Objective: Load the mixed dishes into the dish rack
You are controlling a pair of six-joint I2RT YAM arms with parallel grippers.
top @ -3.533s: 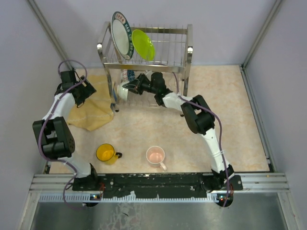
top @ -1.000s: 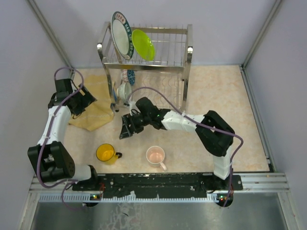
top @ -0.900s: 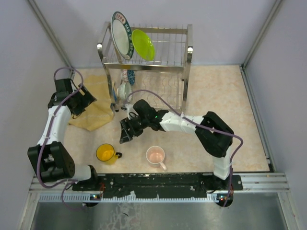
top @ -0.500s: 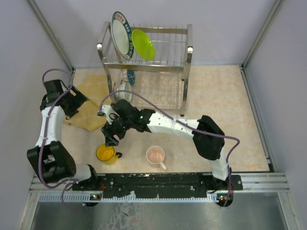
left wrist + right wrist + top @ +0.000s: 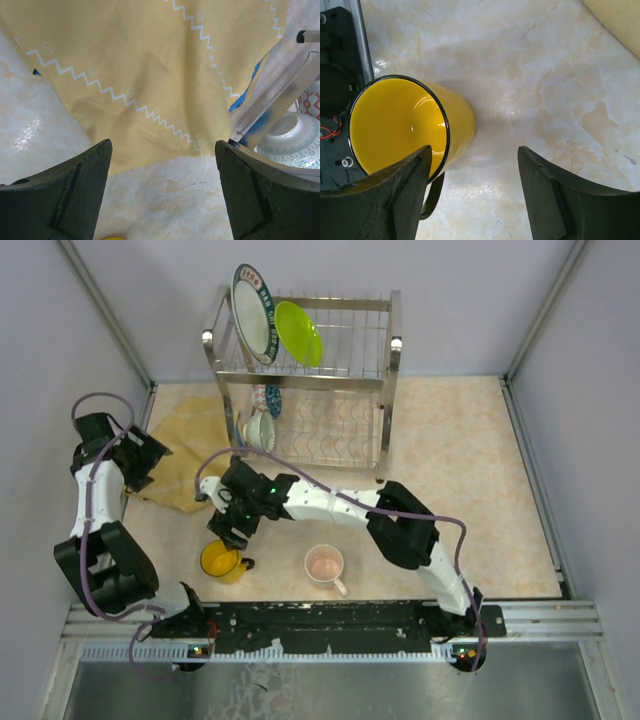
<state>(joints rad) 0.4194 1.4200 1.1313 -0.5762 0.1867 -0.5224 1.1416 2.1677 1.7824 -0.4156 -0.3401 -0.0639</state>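
Note:
The yellow mug (image 5: 219, 560) (image 5: 400, 125) stands upright on the table, front left. My right gripper (image 5: 229, 531) (image 5: 475, 192) hangs open just over it, its left finger (image 5: 385, 200) across the mug's rim, the handle below. The pale pink mug (image 5: 324, 564) stands to the right. In the dish rack (image 5: 395, 345) the white plate (image 5: 252, 312) and the lime-green plate (image 5: 298, 332) stand on the upper tier. The blue patterned bowl (image 5: 270, 398) and the grey-green bowl (image 5: 261, 428) (image 5: 290, 140) sit on the lower tier. My left gripper (image 5: 145, 457) (image 5: 162, 192) is open and empty at the cloth's edge.
The yellow patterned cloth (image 5: 190, 455) (image 5: 140, 75) lies crumpled left of the rack, against its front left post (image 5: 280, 95). Walls close in the table on three sides. The arms' base rail (image 5: 330, 618) runs along the near edge.
My right gripper has swung from the rack's lower tier left and toward the front, ending over the yellow mug. The left arm has drawn back a little left, to the cloth's edge.

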